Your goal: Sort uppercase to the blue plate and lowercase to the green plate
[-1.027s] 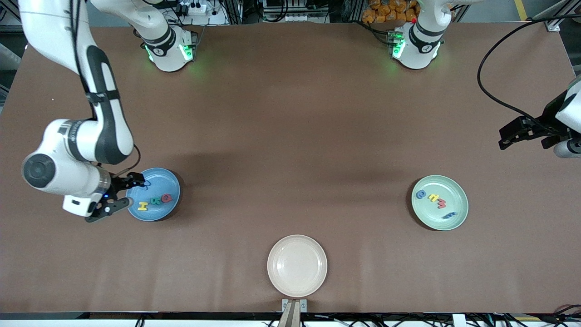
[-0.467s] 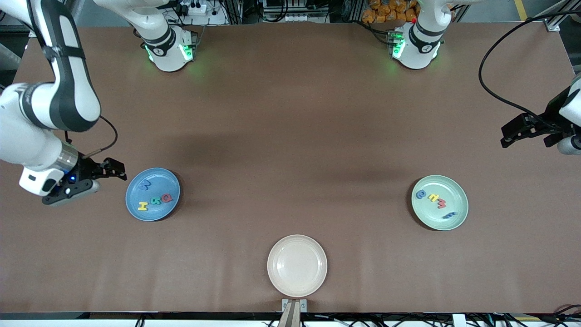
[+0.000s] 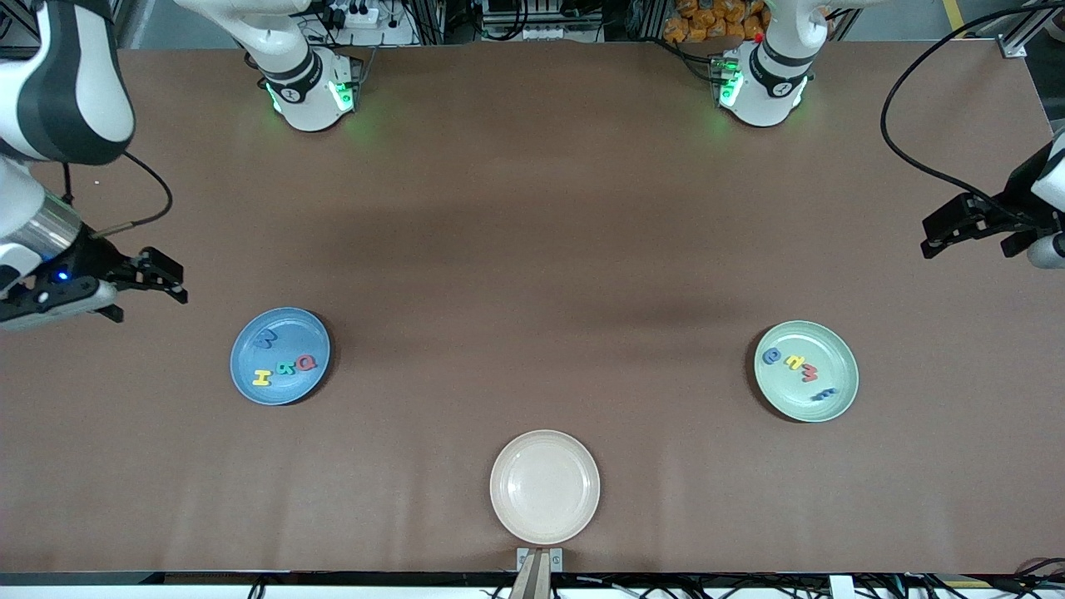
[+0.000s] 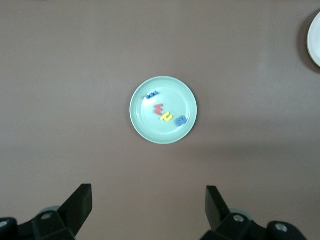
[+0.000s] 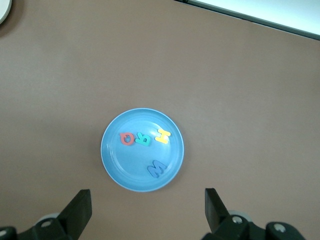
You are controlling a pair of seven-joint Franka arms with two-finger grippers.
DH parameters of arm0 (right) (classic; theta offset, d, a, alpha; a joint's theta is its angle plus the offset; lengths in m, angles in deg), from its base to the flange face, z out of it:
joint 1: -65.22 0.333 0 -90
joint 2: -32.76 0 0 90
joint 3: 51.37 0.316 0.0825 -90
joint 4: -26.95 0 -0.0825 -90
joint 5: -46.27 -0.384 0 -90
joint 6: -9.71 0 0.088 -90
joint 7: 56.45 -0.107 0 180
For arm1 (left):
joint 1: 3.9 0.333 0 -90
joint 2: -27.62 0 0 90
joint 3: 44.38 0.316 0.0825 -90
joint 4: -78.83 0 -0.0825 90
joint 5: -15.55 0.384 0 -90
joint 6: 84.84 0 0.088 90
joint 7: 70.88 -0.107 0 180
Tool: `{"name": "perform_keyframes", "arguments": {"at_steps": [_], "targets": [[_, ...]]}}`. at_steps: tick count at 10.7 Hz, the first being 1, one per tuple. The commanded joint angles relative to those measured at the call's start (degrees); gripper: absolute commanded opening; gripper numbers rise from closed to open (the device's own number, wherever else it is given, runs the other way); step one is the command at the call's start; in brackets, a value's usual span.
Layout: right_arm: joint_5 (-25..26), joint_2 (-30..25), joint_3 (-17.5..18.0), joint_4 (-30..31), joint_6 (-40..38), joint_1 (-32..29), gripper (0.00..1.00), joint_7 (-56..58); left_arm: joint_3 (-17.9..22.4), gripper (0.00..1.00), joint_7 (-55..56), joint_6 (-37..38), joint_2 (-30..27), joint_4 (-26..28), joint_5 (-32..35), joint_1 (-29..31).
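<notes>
I see capitals on the blue plate, small letters on the green plate; left gripper and right gripper hang over bare table, jaws apart.

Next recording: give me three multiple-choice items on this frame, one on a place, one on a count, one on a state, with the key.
1. Where does the red Q lie?
A. in the blue plate
B. in the cream plate
C. on the bare table

2. How many letters lie in the green plate?
A. two
B. four
C. six

3. How do the fingers of the right gripper stand?
A. shut on a letter
B. open and empty
C. shut on a plate's rim

Key: 1 A, it lies beside the teal R and yellow H. 2 B, the left wrist view shows four. 3 B, spread with nothing between.
</notes>
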Motion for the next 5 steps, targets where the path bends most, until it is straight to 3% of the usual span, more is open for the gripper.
{"name": "perform_keyframes", "arguments": {"at_steps": [1,5], "targets": [[1.3,-0.4,0.8,-6.9,-9.1,-1.4,1.0,-4.4,-0.2,1.0,0.2,2.2,-0.8,-0.2,0.0,-0.3],[6.2,-1.7,0.7,-15.5,-21.0,-1.0,1.0,-11.1,-0.2,1.0,0.2,2.4,-0.8,-0.6,-1.1,-0.4]]}}
